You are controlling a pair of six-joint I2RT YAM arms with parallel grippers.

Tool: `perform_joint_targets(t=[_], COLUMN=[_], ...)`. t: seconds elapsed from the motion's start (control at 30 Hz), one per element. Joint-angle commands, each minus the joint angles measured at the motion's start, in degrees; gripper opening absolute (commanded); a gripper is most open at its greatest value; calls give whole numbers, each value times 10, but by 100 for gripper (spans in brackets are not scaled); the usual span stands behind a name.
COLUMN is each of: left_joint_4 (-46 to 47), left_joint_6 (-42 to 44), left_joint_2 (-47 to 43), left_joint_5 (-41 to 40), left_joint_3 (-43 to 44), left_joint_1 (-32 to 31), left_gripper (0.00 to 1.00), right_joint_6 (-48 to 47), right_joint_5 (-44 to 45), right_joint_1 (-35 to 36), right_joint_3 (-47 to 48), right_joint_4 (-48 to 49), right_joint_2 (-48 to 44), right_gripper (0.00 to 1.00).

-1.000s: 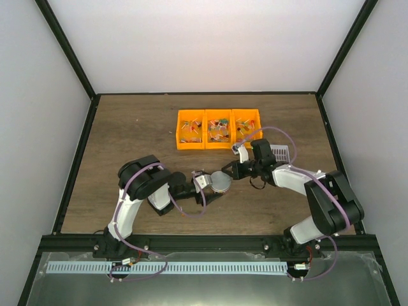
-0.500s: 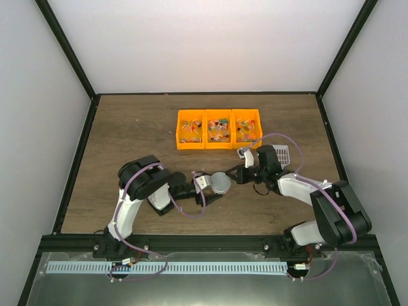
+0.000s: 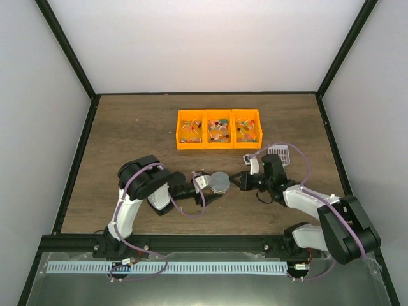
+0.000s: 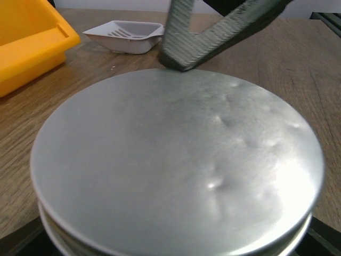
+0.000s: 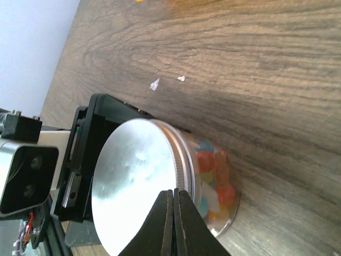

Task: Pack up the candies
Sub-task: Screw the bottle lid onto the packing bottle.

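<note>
We see the left hand (image 3: 208, 185) clamped on a clear jar (image 3: 220, 182), which stands upright on the tabletop (image 3: 127, 140) between the two arms. A silver lid (image 4: 176, 165) sits on the jar and fills most of the left wrist view. Through the glass in the right wrist view we spot candies (image 5: 214, 178) inside: red, orange, white and greenish ones piled against the wall.

The right hand (image 5: 173, 192) has its fingers pressed together with nothing between them. Its tip is at the lid's rim on the side away from the left hand; we cannot tell if it touches.

More candies lie in all three compartments of the orange bin (image 3: 218, 147), farther back on the tabletop and well apart from the jar. A pale slotted scoop (image 3: 281, 153) lies beside the right arm, right of the bin.
</note>
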Motion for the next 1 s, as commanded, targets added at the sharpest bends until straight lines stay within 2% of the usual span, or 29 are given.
perform_joint_targets(t=[0.0, 0.23, 0.4, 0.5, 0.73, 0.87, 0.97], left_joint_4=[-110, -110, -100, -97, -177, -241, -252], left_joint_6=[-57, -56, -54, -40, 55, 106, 109], left_joint_2=[25, 22, 28, 28, -1, -17, -15], left_joint_5=[-114, -114, -99, -84, -15, 10, 33], left_joint_3=[11, 9, 4, -1, -7, 1, 4], left_joint_1=[24, 23, 23, 21, -2, -1, 0], left_gripper=[80, 80, 80, 80, 81, 81, 81], right_joint_6=[31, 63, 59, 40, -35, -87, -109], right_joint_5=[-172, -169, -132, -117, -78, -67, -63], right_joint_1=[73, 92, 86, 54, -38, -43, -44], right_joint_3=[-51, -70, -42, 7, 137, 198, 218], right_joint_4=[-128, -109, -143, -177, -234, -261, -261], right_joint_2=[14, -7, -61, -71, -28, 40, 75], right_gripper=[1, 1, 1, 15, 29, 29, 28])
